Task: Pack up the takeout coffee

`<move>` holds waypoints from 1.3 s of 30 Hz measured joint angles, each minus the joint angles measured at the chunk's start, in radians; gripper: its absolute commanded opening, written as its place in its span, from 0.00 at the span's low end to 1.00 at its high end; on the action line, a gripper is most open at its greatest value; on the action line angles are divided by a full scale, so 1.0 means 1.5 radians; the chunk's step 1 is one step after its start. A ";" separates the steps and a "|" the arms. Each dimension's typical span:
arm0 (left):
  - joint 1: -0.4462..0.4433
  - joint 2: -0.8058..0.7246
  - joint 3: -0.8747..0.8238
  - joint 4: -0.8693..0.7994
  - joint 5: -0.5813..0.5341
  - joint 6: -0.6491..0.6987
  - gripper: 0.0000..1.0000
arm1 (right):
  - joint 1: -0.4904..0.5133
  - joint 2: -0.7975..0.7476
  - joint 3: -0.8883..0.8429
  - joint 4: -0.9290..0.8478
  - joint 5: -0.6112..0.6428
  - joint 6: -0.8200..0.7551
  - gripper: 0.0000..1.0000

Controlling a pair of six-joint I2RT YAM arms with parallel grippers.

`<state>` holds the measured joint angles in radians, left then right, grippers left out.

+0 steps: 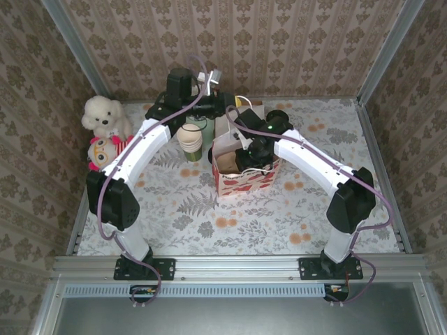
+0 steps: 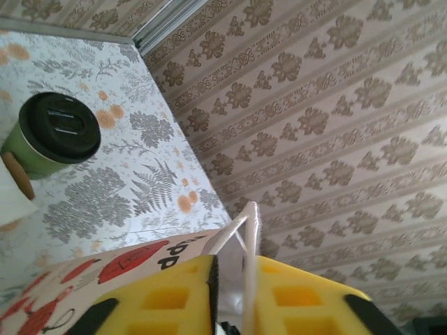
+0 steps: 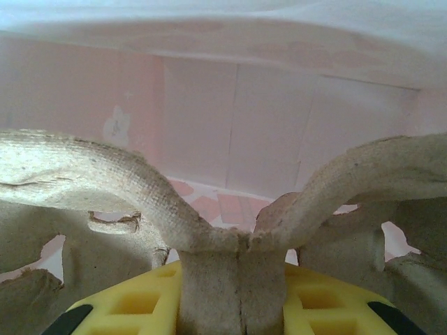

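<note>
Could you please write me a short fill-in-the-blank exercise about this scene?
The green cup wears a round ____ lid.
The right claw grips a pulp cup carrier inside the paper ____.
A white handle stands between the left claw's ____ fingers.
Missing words: black; bag; yellow.

From high at the near side, the overhead camera is looking down across the whole table (image 1: 209, 216), the left wrist camera is peering from high up past the paper bag (image 1: 244, 180) toward the wallpapered wall (image 2: 314, 139), both views sharing that bag, and the right wrist camera is pressing close against a pulp carrier (image 3: 105, 174) inside it.
</note>
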<state>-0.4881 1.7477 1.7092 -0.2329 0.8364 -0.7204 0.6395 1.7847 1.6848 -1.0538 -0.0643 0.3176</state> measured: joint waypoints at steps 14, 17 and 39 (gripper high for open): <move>0.031 -0.288 -0.185 0.006 -0.066 0.206 1.00 | 0.000 0.017 0.002 -0.016 -0.017 0.029 0.29; -0.003 -0.368 -0.252 0.010 -0.099 0.286 1.00 | 0.000 0.017 0.004 -0.021 -0.020 0.033 0.29; -0.238 -0.324 -0.316 -0.054 -0.081 0.634 0.32 | 0.001 0.023 0.016 -0.040 -0.030 0.071 0.29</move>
<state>-0.8452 1.2613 1.2358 -0.3141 0.7143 0.2310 0.6407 1.8191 1.7092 -1.1133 -0.1093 0.4248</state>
